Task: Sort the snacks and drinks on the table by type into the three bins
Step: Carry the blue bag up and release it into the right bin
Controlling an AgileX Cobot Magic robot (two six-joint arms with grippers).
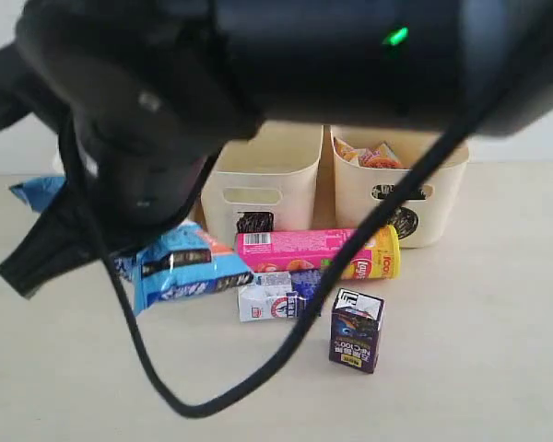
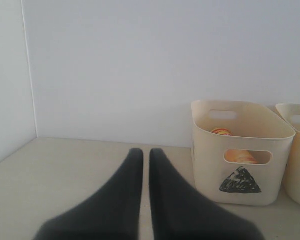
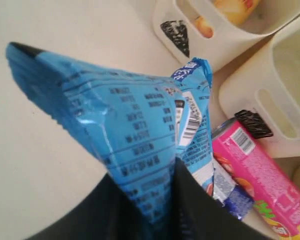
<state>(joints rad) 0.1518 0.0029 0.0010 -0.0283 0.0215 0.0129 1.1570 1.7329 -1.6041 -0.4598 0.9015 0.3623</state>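
My right gripper (image 3: 145,176) is shut on the blue bag (image 3: 115,115), which fills the right wrist view. In the exterior view the blue bag (image 1: 180,267) sits left of the lying pink-yellow tube (image 1: 318,253). A white and blue carton (image 1: 272,299) lies in front of the tube. The dark carton (image 1: 357,330) stands upright. The orange-white bag (image 1: 373,155) is in the circle bin (image 1: 401,198). The yellow-red tube (image 2: 221,132) is in the triangle bin (image 2: 240,165). My left gripper (image 2: 146,152) is shut and empty, left of that bin.
A black arm (image 1: 166,92) and its cable (image 1: 258,368) block much of the exterior view and hide the triangle bin there. The square bin (image 1: 267,175) stands between the other two. A pale wall (image 2: 140,65) rises behind the table (image 1: 479,368).
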